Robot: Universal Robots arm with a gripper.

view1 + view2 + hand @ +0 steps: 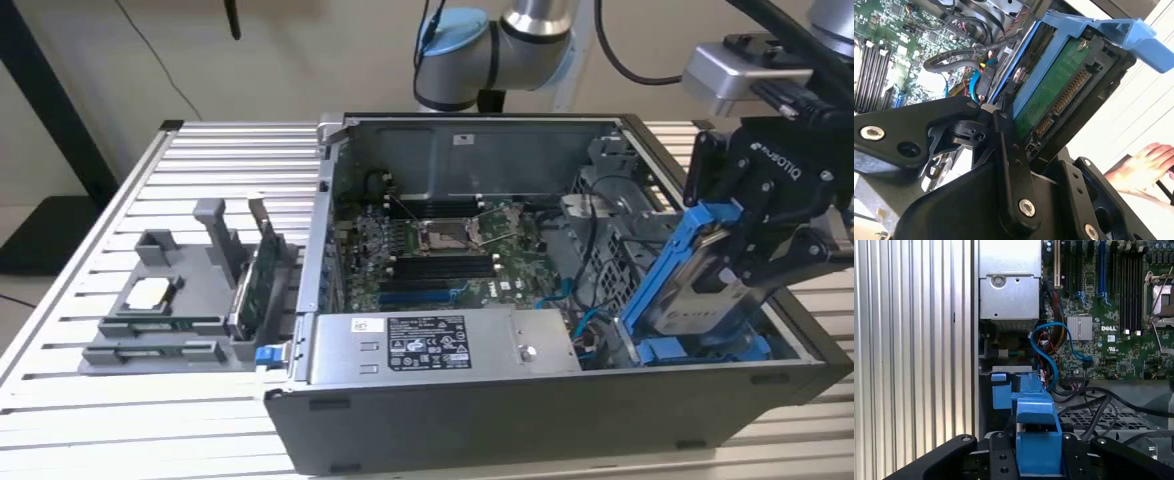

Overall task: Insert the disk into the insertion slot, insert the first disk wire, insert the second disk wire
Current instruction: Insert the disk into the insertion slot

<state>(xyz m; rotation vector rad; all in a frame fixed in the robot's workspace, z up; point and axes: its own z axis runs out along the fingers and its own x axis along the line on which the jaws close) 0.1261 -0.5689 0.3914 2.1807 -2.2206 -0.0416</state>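
Closest to the exterior camera is the dark front wall of the open computer case (534,420), which sits on a slatted metal table (80,250). Right behind that wall is the silver power supply (441,342). Off to the exterior view's left, outside the case, there's a grey holder (160,340) with a few spare parts standing in it.

At the case's front corner on the exterior view's right is the slot (727,350), grey metal with blue plastic bits. The disk (701,300), in its blue frame, stands there tilted, with its bottom end down at the slot and its top end leaning toward the exterior view's right. Can't tell how deep it's seated.

The claw (741,255) is clamped on the disk's upper half. In the first wrist view the black fingers (999,459) press on both sides of the blue frame. The second wrist view has the disk's green board and its row of gold connector pins in plain sight.

A blue cable (1054,347) loops just beside the slot, with black cables near it. Further back is the motherboard (441,240), then the case's rear wall, and beyond that the arm (514,40). A person's hand (1149,157) is out past the case in the second wrist view.
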